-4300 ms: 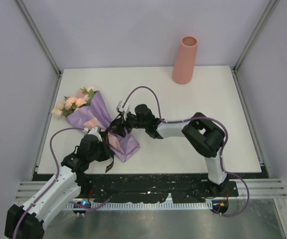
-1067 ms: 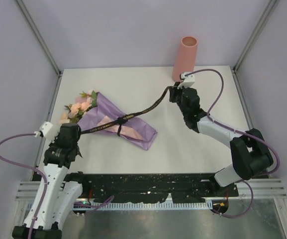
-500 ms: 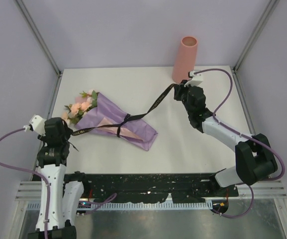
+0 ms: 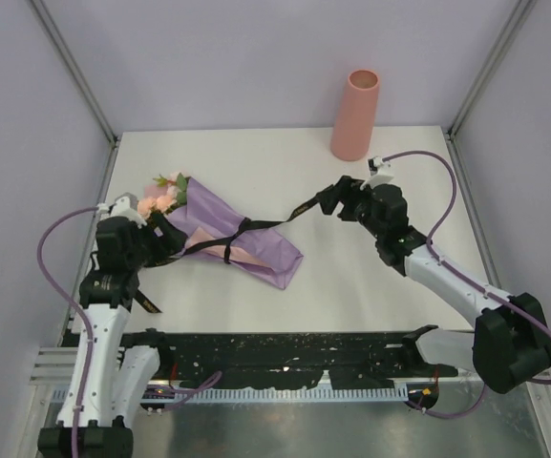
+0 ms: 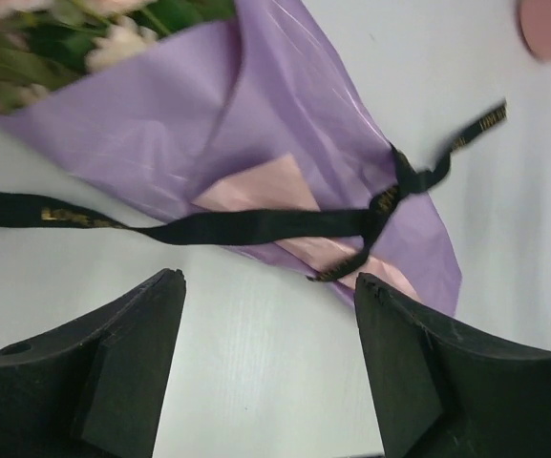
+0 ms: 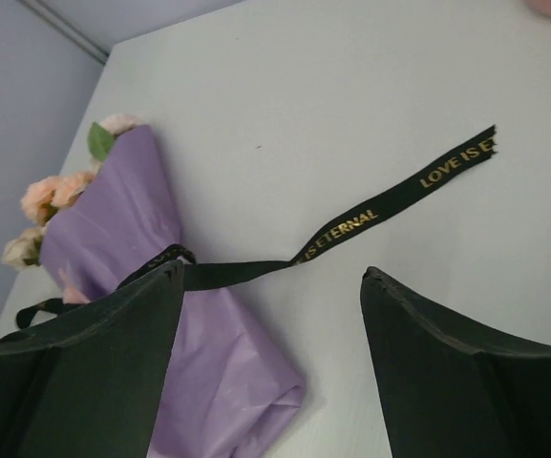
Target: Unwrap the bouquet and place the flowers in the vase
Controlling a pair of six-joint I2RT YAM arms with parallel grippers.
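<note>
The bouquet (image 4: 237, 239) lies on its side left of the table's middle, its purple wrap (image 5: 285, 124) still crossed by the black gold-lettered ribbon (image 6: 390, 205). The flowers (image 4: 160, 198) poke out of its upper left end. The ribbon's two ends lie slack on the table, held by nothing. My left gripper (image 5: 268, 280) is open just left of the wrap, with bare table between its fingers. My right gripper (image 6: 271, 270) is open too, close to the ribbon's right end. The salmon-pink vase (image 4: 356, 114) stands upright at the back right.
The white table (image 4: 285, 172) is boxed in by grey walls and metal posts on three sides. The left ribbon tail (image 4: 146, 298) trails beside my left arm towards the table's front edge. A purple cable (image 4: 437, 167) loops from my right wrist.
Both grippers have opened and let go of the ribbon ends, and the taut ribbon has fallen slack. My left arm swung in towards the bouquet; my right arm drew back from the vase.
</note>
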